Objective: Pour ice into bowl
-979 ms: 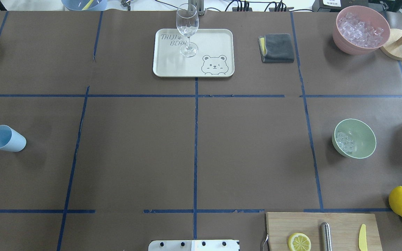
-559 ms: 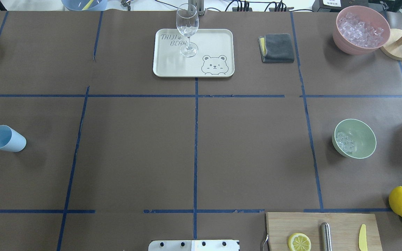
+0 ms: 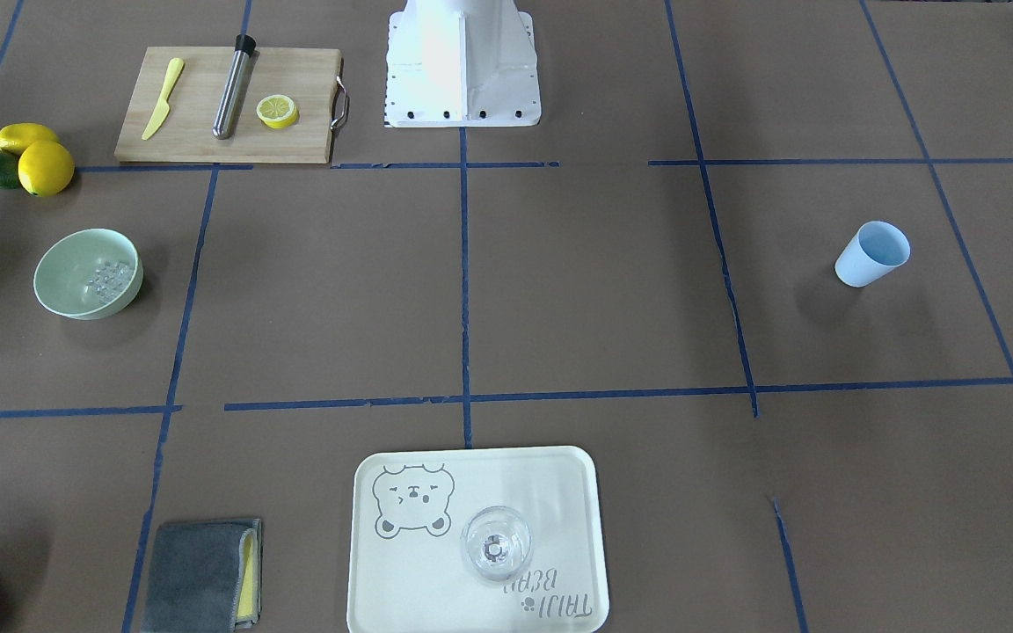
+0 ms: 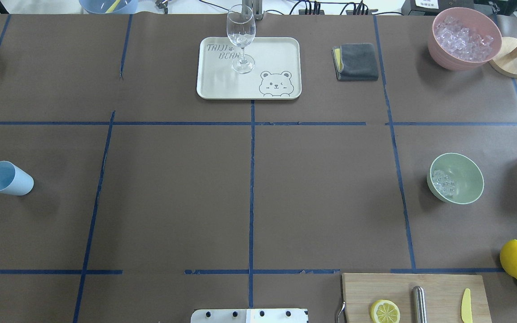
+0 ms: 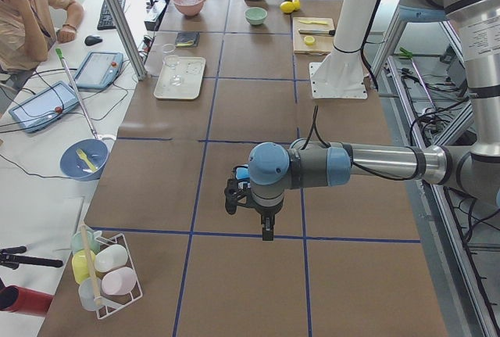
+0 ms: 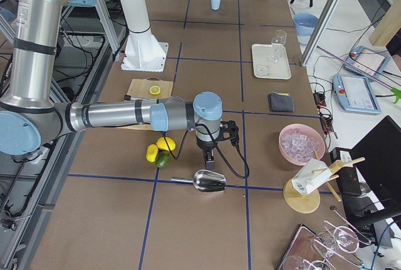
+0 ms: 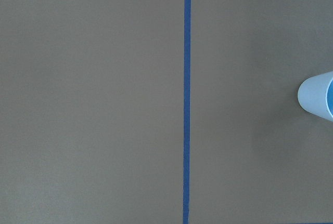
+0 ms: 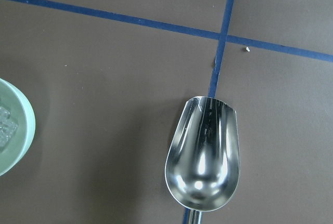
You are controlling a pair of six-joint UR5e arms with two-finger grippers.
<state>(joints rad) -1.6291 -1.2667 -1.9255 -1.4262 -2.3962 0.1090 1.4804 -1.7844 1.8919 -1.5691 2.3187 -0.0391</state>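
Jaws: the left gripper and the right gripper each show only in a side view, so I cannot tell whether their jaws are spread or pressed together; neither visibly holds anything.
Left of desk: a light blue cup stands alone and looks empty; the left gripper hangs well above the desk.
Middle, far edge: a wine glass stands on a cream tray with a bear print.
Right of desk: the mint-green bowl sits upright with the ice already inside, heaped against one wall.
Far right: a pink bowl full of ice cubes, and a metal scoop lying empty on the desk, near the mint-green bowl, under the right gripper.
Step in hand: judging by the ice in the bowl, the pour seems finished.
Next move: probably none beyond both arms retreating; more ice would mean picking up the scoop.
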